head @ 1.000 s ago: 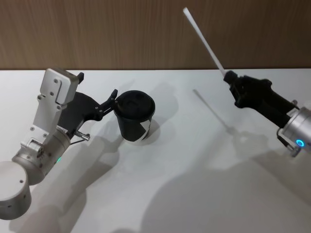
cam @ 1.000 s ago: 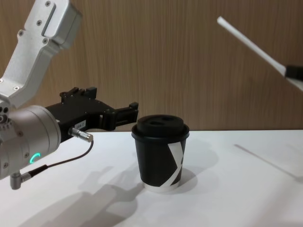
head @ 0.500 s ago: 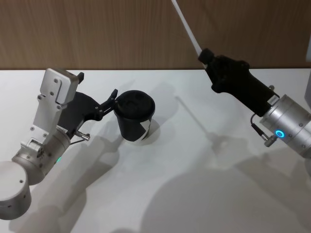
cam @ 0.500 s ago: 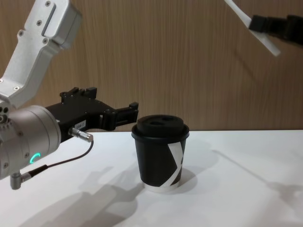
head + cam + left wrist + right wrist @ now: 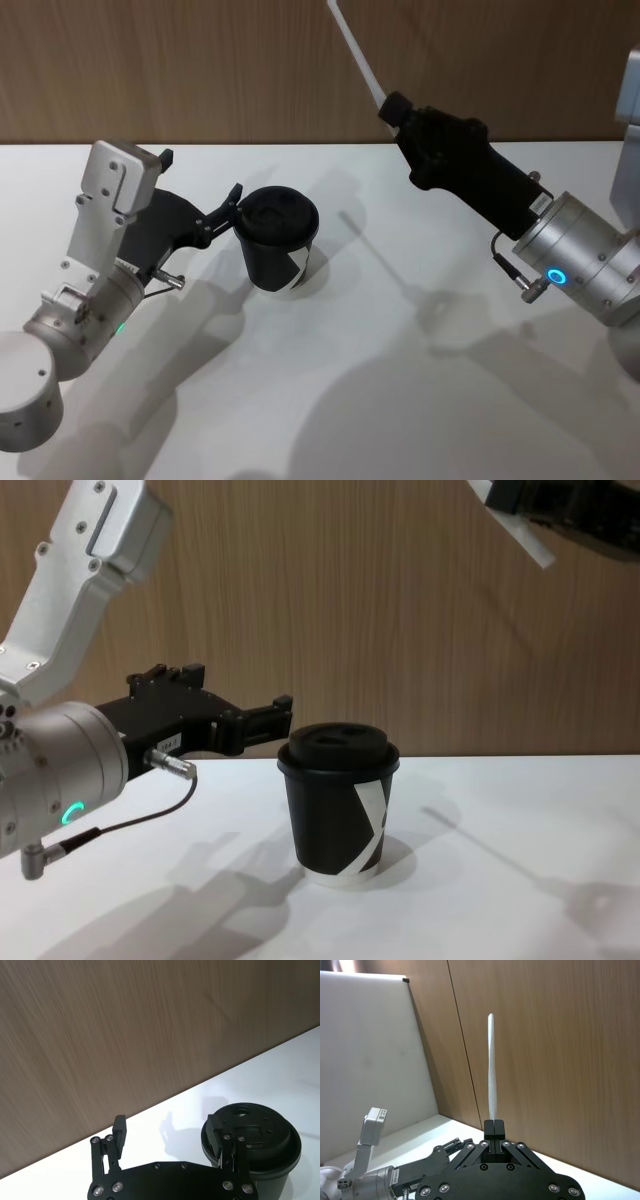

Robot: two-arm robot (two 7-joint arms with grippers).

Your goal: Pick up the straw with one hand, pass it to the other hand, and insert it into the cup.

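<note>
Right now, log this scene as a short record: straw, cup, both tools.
straw: white, tilted, gripped near one end, raised in the air to the cup's right
cup: black, lidded, upright on the table
right tool: shut on the straw, high above the table
left tool: open, close beside the cup on its left
straw in cup: not yet
</note>
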